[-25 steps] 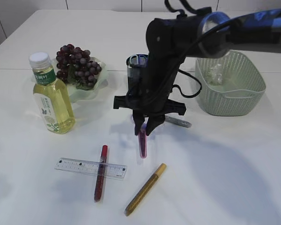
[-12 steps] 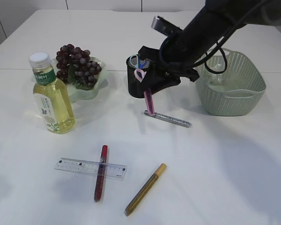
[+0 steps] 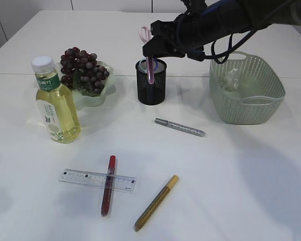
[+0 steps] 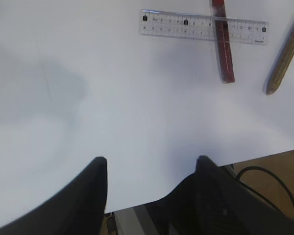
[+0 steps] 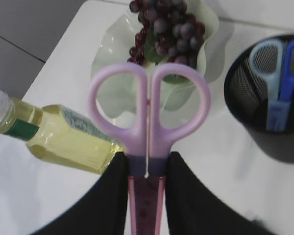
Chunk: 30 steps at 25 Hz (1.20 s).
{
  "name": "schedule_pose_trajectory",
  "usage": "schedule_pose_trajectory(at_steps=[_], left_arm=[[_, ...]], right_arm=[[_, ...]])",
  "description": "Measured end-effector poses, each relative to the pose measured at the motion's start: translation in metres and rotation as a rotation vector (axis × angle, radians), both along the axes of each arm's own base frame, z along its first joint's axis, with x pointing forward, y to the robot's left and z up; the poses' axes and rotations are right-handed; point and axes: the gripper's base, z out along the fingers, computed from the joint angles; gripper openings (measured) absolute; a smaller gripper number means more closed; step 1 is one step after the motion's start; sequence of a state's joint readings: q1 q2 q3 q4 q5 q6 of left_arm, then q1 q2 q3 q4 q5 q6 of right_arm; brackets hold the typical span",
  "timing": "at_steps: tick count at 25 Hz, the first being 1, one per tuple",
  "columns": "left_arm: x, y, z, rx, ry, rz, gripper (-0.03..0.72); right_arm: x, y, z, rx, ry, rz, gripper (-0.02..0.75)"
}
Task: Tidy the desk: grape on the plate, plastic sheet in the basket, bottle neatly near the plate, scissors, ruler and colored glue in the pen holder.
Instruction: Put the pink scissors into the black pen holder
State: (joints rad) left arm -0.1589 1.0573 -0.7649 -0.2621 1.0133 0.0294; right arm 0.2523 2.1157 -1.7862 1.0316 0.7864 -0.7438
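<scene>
My right gripper point(image 3: 158, 44) point(image 5: 147, 161) is shut on pink scissors point(image 3: 149, 63) point(image 5: 159, 132) and holds them upright, handles up, with the tip at the mouth of the black mesh pen holder point(image 3: 151, 85) point(image 5: 264, 142). Blue scissors point(image 5: 277, 98) stand in the holder. Grapes point(image 3: 83, 68) lie on the pale green plate point(image 3: 103, 95), and the bottle point(image 3: 55, 103) stands beside it. The ruler point(image 3: 85, 178) lies on top of a red glue pen point(image 3: 108, 188). A gold pen point(image 3: 155, 202) and a silver pen point(image 3: 179, 127) lie on the table. My left gripper point(image 4: 152, 160) is open and empty.
A green basket point(image 3: 251, 108) at the right holds a crumpled plastic sheet point(image 3: 231, 78). In the left wrist view the ruler point(image 4: 186, 24), red pen point(image 4: 224, 54) and gold pen point(image 4: 284, 63) lie ahead, and the table's front edge is just below the fingers.
My right gripper has lifted the pink scissors off the table, carried them back and up, and turned them upright over the pen holder.
</scene>
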Motion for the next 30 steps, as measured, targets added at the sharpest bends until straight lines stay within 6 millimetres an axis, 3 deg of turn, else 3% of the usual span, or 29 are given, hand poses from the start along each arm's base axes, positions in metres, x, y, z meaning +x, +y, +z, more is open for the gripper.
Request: schedule_pose_trajectory(at_steps=[9,15,25,30], left_arm=[[0.000,0.000,0.000,0.000,0.000,0.000,0.415],[0.000,0.000,0.000,0.000,0.000,0.000,0.415],[0.000,0.000,0.000,0.000,0.000,0.000,0.415],[0.000,0.000,0.000,0.000,0.000,0.000,0.415]], right_arm=[[0.023,-0.007,0.010,-0.025,-0.338,-0.116,0.185],[0.042,-0.004,0.006,-0.014,-0.454,-0.125,0.185],[0.061,0.000,-0.044,-0.053,-0.418,-0.130,0.185],[0.064,-0.001,-0.050,-0.072,-0.420,-0.146,0.202]])
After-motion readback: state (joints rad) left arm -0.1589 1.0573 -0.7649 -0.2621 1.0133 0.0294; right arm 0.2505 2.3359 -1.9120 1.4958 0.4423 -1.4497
